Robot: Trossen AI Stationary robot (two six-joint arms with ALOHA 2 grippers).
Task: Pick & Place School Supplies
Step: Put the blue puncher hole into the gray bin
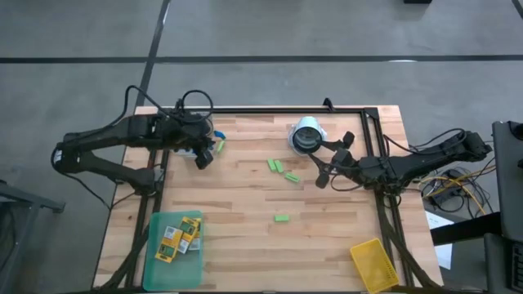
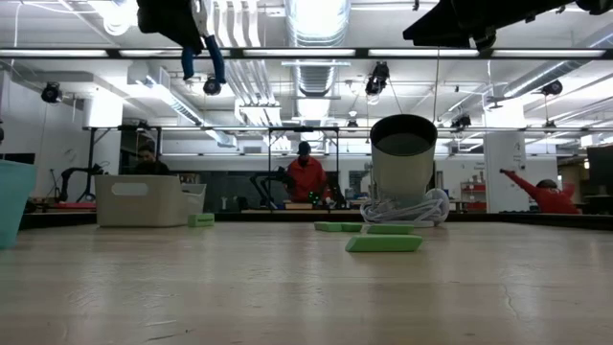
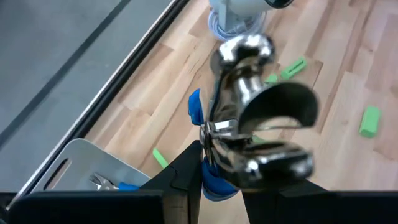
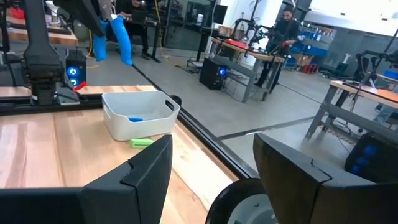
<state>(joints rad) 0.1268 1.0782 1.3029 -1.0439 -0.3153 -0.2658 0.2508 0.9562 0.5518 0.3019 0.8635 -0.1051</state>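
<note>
My left gripper (image 1: 203, 157) hangs high over the table's far left part, shut on a small blue-handled metal hole punch. Just beside it stands a white bin (image 3: 87, 163) holding another blue-handled tool. Light-green blocks lie flat on the wood at mid-table (image 1: 274, 166), (image 1: 291, 176), (image 1: 282, 218), and one lies next to the white bin (image 1: 219, 147). Crayon boxes (image 1: 180, 233) lie in the green tray (image 1: 155, 269). My right gripper (image 1: 327, 167) is open, raised beside a white lamp (image 1: 306, 135). My left gripper pinches the hole punch between its two fingers (image 3: 186, 177), close to where the metal meets the blue handles (image 3: 208, 134). The hole punch is lifted clear of the table. Its blue handles (image 2: 189, 59) hang below the fingers.
A yellow bin (image 1: 374, 263) sits at the near right corner. The lamp (image 2: 402, 168) stands on a coil of white cord (image 2: 407, 209). A black frame (image 1: 278, 109) runs along the far edge. People stand in the room behind the table.
</note>
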